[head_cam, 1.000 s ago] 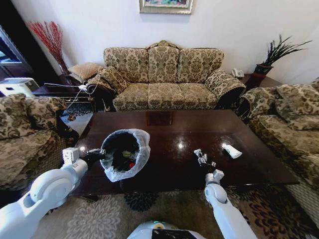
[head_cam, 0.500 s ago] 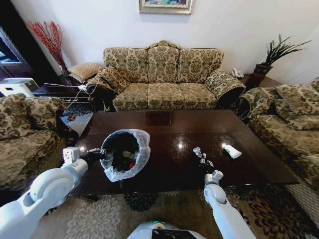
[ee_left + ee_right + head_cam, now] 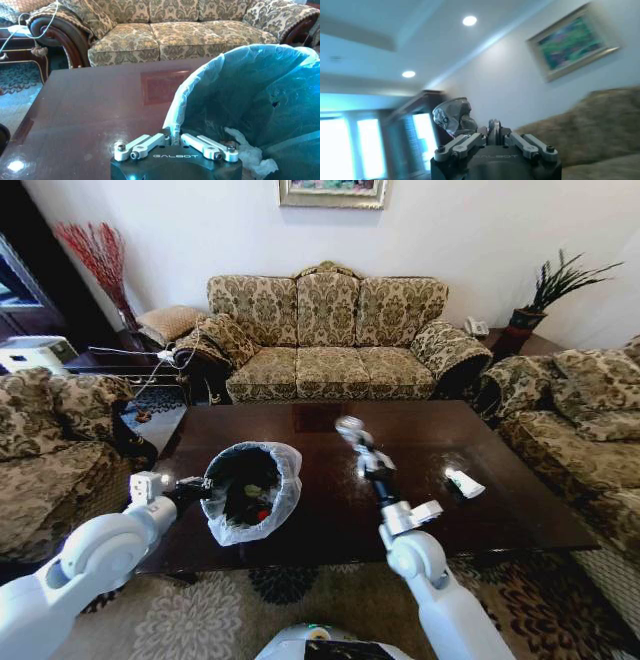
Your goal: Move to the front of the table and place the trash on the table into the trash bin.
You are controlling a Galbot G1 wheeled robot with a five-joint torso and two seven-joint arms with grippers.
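Gripping a crushed silvery can (image 3: pixel 349 427), the right gripper (image 3: pixel 352 432) has its jaws closed on it and is raised above the middle of the surface (image 3: pixel 420 510), its arm reaching up from the near edge. In the right wrist view the same can (image 3: pixel 454 115) sits just above the closed jaws of the right gripper (image 3: pixel 492 137), with a wall and a framed picture (image 3: pixel 572 39) behind.

The left gripper (image 3: pixel 205 487) has its jaws clamped on the rim of the trash bin (image 3: pixel 255 490), pinching the folded white liner. In the left wrist view the left gripper (image 3: pixel 172 139) meets that liner edge, and the trash bin (image 3: pixel 250 101) opens beyond it, with a white paper wad (image 3: pixel 250 152) lying inside. The bin is tilted, its mouth turned toward the near edge, and it hangs over the near left corner of the surface.

A white packet (image 3: pixel 464 483) lies toward the right edge of the surface, well apart from both grippers. A patterned sofa (image 3: pixel 335 340) stands beyond the far edge.
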